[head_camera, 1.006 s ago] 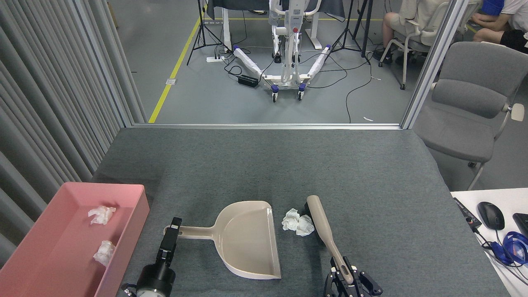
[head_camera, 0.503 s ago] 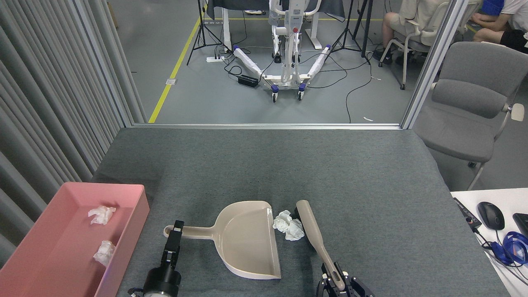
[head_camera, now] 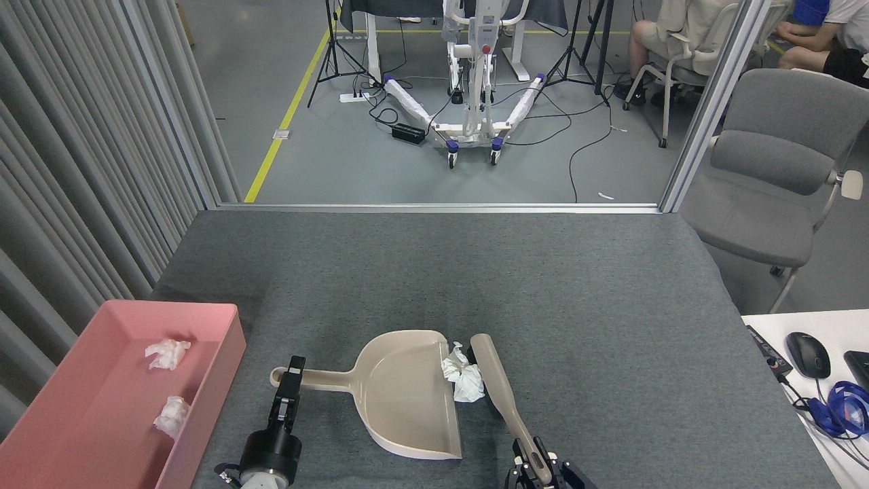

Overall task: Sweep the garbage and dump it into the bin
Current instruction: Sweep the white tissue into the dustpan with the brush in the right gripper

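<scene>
A beige dustpan lies on the grey table, its mouth facing right. My left gripper is shut on the dustpan's handle at its left end. My right gripper, at the bottom edge, is shut on the handle of a beige brush. The brush head presses a white tissue wad, the garbage, against the dustpan's lip. The pink bin sits at the lower left with two tissue wads inside it.
The grey felt table stretches far behind the dustpan. A grey curtain hangs along the left. A grey chair stands at the right, and a white desk with a mouse and cables is at the lower right.
The brush has swept left, pushing the tissue wad from the open table to the dustpan's lip. My right gripper moved left. The left gripper shifted slightly on the handle.
</scene>
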Controlling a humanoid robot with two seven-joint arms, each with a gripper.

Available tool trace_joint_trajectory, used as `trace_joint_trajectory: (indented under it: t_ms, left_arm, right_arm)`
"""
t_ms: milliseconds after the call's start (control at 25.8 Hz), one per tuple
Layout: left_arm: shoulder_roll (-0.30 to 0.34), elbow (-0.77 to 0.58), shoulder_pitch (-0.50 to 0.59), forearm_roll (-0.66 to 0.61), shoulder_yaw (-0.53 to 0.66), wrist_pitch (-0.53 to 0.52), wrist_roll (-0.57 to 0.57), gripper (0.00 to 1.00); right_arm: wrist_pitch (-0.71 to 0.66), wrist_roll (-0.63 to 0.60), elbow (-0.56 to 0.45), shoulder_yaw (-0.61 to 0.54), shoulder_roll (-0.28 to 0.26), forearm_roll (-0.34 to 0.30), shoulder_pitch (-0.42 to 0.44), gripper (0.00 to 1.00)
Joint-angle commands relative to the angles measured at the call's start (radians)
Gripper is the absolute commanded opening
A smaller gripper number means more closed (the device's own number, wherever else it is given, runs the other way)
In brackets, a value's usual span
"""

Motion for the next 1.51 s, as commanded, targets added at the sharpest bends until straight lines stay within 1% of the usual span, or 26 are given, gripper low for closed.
trace_joint_trajectory:
  t_ms: [0, 155, 271, 426, 542, 774, 929, 1045, 1471]
  left_arm:
    - [0.001, 0.0, 0.001, 0.0, 0.0, -0.002, 0.001, 0.35]
    - [0.006, 0.0, 0.006, 0.0, 0.0, -0.002, 0.001, 0.34]
    - [0.007, 0.0, 0.007, -0.002, 0.0, -0.014, -0.001, 0.24]
    - [0.007, 0.014, 0.009, -0.003, -0.008, -0.065, -0.001, 0.08]
    - [0.007, 0.02, 0.01, -0.005, -0.009, -0.089, -0.001, 0.03]
    - [0.007, 0.019, 0.025, -0.006, -0.014, -0.108, -0.002, 0.0]
    - [0.003, 0.011, 0.036, -0.006, -0.017, -0.108, -0.004, 0.0]
    - [0.0, 0.005, 0.044, -0.006, -0.017, -0.109, -0.008, 0.0]
    - [0.001, -0.008, 0.047, -0.006, -0.022, -0.109, -0.002, 0.0]
  right_arm:
    - [0.002, 0.0, -0.001, 0.023, 0.013, 0.018, -0.005, 0.12]
    - [0.005, 0.002, -0.001, 0.047, 0.03, 0.026, -0.005, 0.12]
    - [0.008, 0.002, -0.001, 0.061, 0.033, 0.034, -0.005, 0.11]
    - [0.01, 0.002, 0.001, 0.079, 0.047, 0.037, -0.005, 0.11]
    - [0.013, 0.0, 0.001, 0.096, 0.062, 0.04, -0.005, 0.1]
    - [0.019, 0.0, 0.001, 0.125, 0.082, 0.04, -0.004, 0.07]
    - [0.019, -0.001, 0.001, 0.15, 0.093, 0.04, -0.004, 0.05]
    - [0.019, -0.004, 0.001, 0.174, 0.097, 0.04, -0.002, 0.0]
    - [0.022, -0.006, -0.001, 0.231, 0.125, 0.04, 0.001, 0.0]
